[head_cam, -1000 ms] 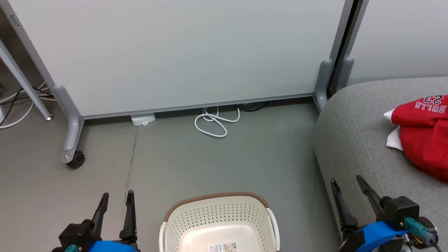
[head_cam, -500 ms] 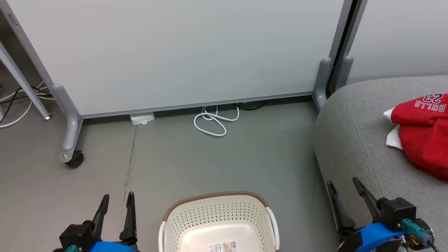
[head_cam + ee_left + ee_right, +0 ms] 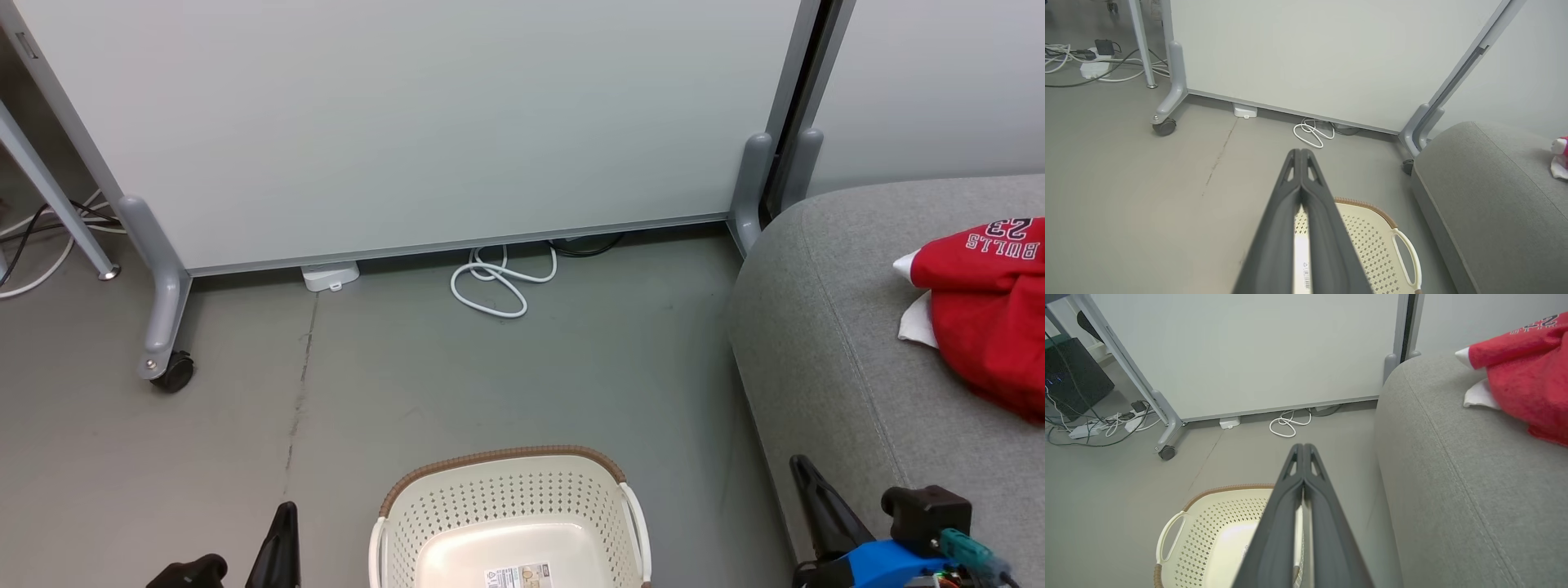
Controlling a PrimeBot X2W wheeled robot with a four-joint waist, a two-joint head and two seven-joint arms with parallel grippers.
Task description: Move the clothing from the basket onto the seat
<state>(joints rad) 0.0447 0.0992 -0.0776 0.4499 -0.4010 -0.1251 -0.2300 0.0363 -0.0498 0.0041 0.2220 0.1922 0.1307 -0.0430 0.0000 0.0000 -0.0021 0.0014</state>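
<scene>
The red clothing (image 3: 992, 314) with "BULLS 23" lettering and a bit of white lies on the grey seat (image 3: 833, 343) at the right; it also shows as clothing (image 3: 1527, 375) on the seat (image 3: 1453, 477). The cream basket (image 3: 510, 523) with a brown rim stands on the floor at the bottom centre, only a label on its bottom. My left gripper (image 3: 284, 516) is low at the bottom left of the basket, shut on nothing, its fingers (image 3: 1300, 157) pressed together. My right gripper (image 3: 804, 469) is by the seat's near edge, shut and holding nothing, as its touching fingers (image 3: 1302, 451) show.
A white partition panel (image 3: 424, 122) on grey wheeled feet (image 3: 167, 359) stands behind the basket. A coiled white cable (image 3: 498, 282) and a small white box (image 3: 331, 276) lie at its base. More cables and a table leg (image 3: 49, 188) are at the far left.
Both grippers have gone from open to shut. Both have also dropped lower in the head view, the left nearly out at the bottom edge.
</scene>
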